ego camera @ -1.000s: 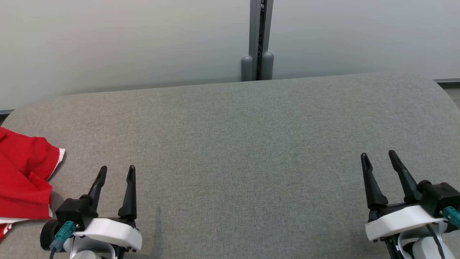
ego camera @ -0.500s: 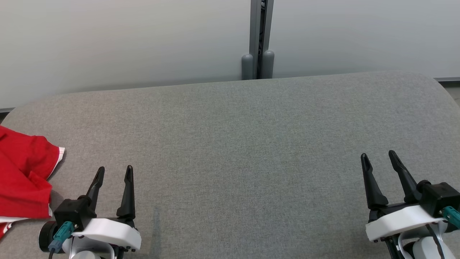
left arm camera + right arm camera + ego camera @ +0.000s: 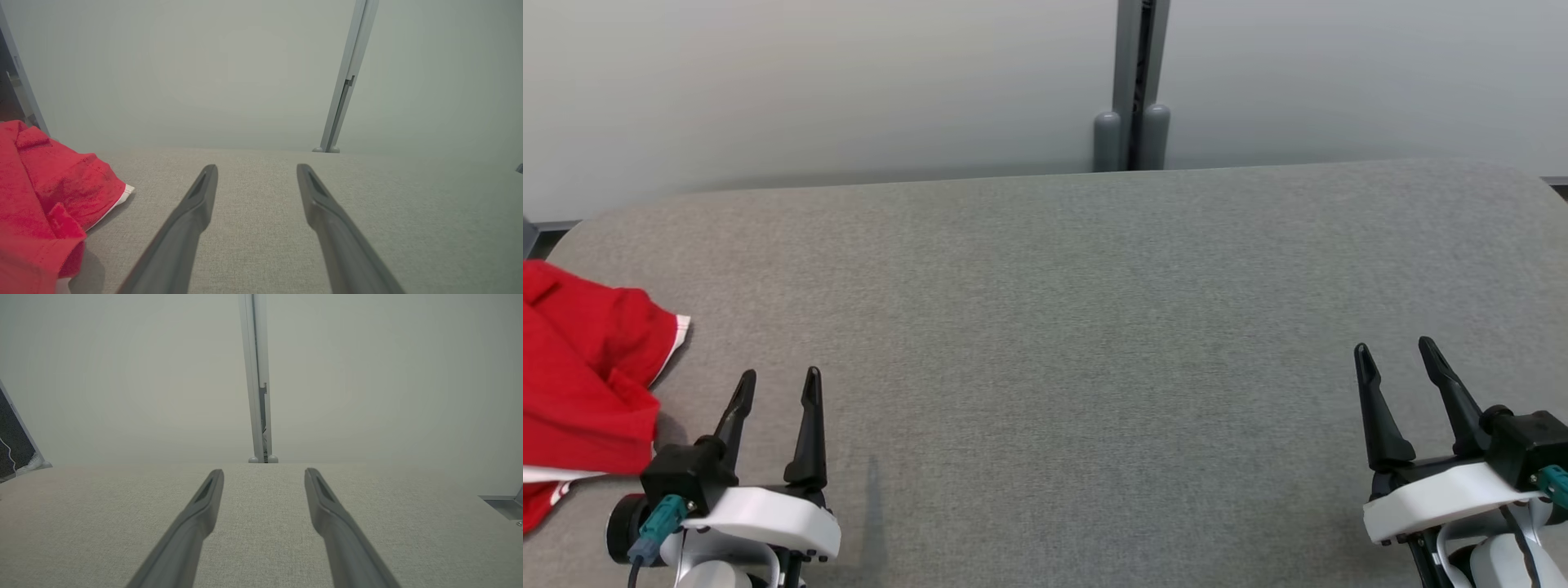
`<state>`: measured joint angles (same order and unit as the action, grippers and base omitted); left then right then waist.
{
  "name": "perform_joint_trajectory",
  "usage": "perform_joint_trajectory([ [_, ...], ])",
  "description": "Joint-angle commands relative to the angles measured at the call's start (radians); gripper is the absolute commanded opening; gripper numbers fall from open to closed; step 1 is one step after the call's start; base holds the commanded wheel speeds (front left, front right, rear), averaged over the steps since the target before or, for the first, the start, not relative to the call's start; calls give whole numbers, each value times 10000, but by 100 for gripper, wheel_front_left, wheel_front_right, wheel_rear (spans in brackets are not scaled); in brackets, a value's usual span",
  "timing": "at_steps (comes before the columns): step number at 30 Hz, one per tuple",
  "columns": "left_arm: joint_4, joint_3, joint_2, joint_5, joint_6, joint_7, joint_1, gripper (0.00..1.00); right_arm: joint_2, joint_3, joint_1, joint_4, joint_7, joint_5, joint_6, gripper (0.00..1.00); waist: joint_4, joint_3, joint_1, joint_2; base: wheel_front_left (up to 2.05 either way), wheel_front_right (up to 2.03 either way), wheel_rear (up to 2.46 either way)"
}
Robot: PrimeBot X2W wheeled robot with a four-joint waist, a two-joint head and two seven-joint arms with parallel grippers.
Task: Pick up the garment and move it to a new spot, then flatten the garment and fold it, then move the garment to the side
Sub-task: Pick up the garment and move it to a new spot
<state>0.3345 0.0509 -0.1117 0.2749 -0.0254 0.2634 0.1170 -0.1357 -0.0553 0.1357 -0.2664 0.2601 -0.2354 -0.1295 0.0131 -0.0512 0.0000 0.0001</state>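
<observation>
Plainly, left gripper (image 3: 778,376) and right gripper (image 3: 1394,346) gape wide (both empty).

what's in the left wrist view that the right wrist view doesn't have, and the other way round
Left wrist view: the red garment, crumpled, with a white-edged sleeve, lying on the grey table to the left of the open, empty left end effector. Right wrist view: the open, empty right end effector, a dark panel at the left edge and a metal piece at the right edge. Both: the grey table, the pale wall and a grey post.
</observation>
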Motion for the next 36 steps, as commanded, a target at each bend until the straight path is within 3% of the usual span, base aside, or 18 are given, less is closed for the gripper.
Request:
perform_joint_trajectory([
  [1, -38, -40, -62, 33, 35, 25, 238, 100, -72, 9, 130, 56, 69, 43, -22, 100, -142, -51, 0, -1, 0, 0, 0],
  [25, -425, -775, 89, 273, 29, 17, 87, 100, -188, -260, 338, 71, 56, 162, -22, 100, -3717, -318, 0, -1, 0, 0, 0],
  [36, -494, -1049, 142, 290, -67, 17, -5, 100, -220, -306, 408, -10, 56, 251, -22, 100, -4293, -391, 0, -1, 0, 0, 0],
])
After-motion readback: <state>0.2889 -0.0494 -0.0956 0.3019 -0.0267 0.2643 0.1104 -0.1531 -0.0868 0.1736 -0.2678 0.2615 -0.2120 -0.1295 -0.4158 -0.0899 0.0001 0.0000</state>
